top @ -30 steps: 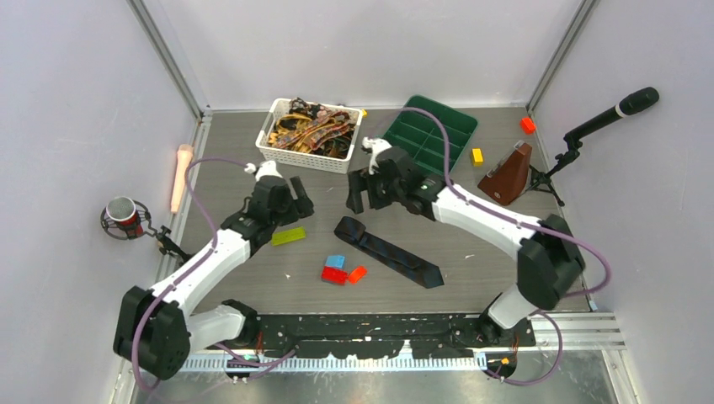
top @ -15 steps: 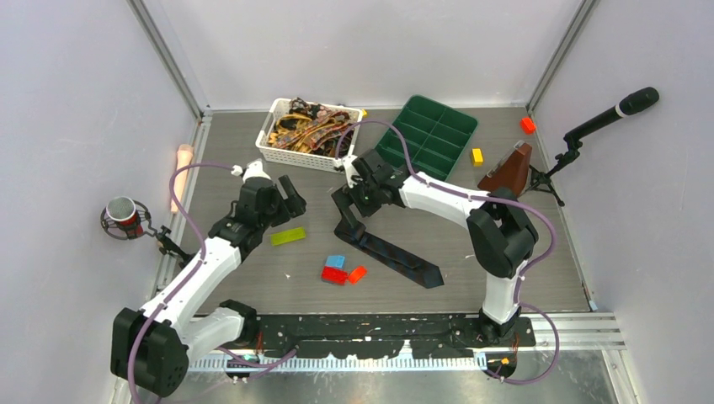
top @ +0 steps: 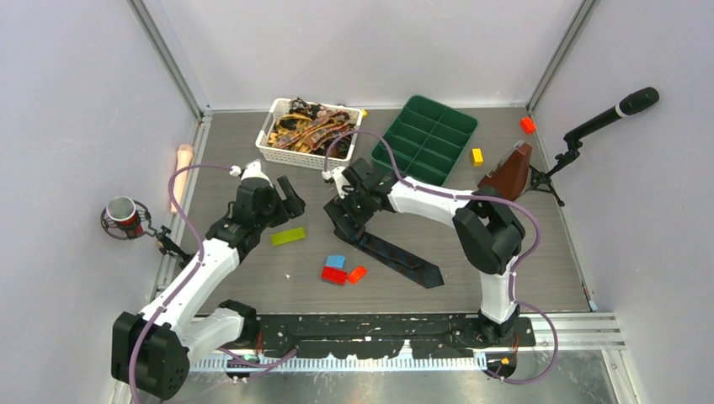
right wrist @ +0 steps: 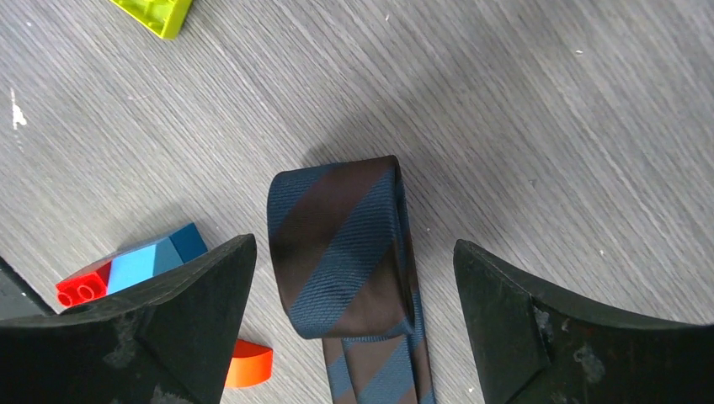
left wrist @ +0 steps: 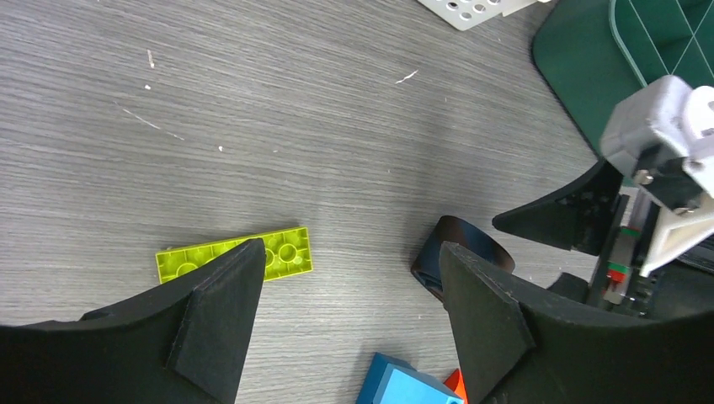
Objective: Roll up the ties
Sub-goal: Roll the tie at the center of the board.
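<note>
Since a second ago, the right gripper (right wrist: 352, 251) had come down to the folded end of the navy tie (right wrist: 337, 244). Its jaws stood wide apart, the fold standing up in a loop between them, neither finger touching it. The tie's long tail ran off behind the jaws. A blue brick (right wrist: 156, 257), a red brick (right wrist: 80, 286) and an orange brick (right wrist: 250, 363) crowded the outside of one finger.

The left gripper (left wrist: 349, 252) had drawn back a little, jaws also spread and holding nothing. A lime-green brick (left wrist: 234, 255) lay partly behind one finger. The patterned ties (top: 307, 130) sat in the white basket (top: 303, 158), beyond both jaws.
</note>
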`<state>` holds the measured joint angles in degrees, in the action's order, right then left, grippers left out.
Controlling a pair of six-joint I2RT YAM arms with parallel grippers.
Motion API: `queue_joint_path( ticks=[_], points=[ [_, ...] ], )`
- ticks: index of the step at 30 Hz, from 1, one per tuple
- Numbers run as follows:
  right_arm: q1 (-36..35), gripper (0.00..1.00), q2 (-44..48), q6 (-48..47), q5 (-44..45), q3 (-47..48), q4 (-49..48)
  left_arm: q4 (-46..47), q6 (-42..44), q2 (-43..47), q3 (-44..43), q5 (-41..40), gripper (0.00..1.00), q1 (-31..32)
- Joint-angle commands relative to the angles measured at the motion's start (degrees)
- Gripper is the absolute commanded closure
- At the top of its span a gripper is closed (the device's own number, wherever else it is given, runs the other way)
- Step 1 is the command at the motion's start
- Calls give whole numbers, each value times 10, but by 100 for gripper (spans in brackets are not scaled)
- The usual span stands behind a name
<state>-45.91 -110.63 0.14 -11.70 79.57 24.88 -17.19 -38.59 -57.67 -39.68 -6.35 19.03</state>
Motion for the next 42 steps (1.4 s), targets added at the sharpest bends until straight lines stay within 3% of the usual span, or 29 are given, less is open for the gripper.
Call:
queue_joint_path(
  ticks=[1,9,17,24,28,31,33,35,38,42],
  points=[
    [-6,6,-6,-12,15,18,-13,9,4,14,5,12,22,-6],
    [-12,6,-25,-18,16,19,-10,14,5,12,12,23,22,-8],
    [-29,15,-44,-22,42,20,-4,15,6,16,16,24,22,-12],
    [-33,35,-50,-26,60,17,5,18,5,13,18,27,21,-14],
    [-35,53,-52,-28,70,16,6,19,4,10,16,30,21,-14],
    [-35,71,-57,-29,74,22,13,19,4,9,16,31,21,-14],
    [-36,74,-60,-31,75,24,18,19,4,8,16,31,22,-14],
    [-38,72,-59,-31,77,24,19,19,3,10,17,31,22,-14],
    [-40,48,-55,-31,78,22,21,20,3,12,18,31,22,-14],
    [-43,34,-44,-28,76,20,20,19,2,9,16,33,21,-14]
  ],
)
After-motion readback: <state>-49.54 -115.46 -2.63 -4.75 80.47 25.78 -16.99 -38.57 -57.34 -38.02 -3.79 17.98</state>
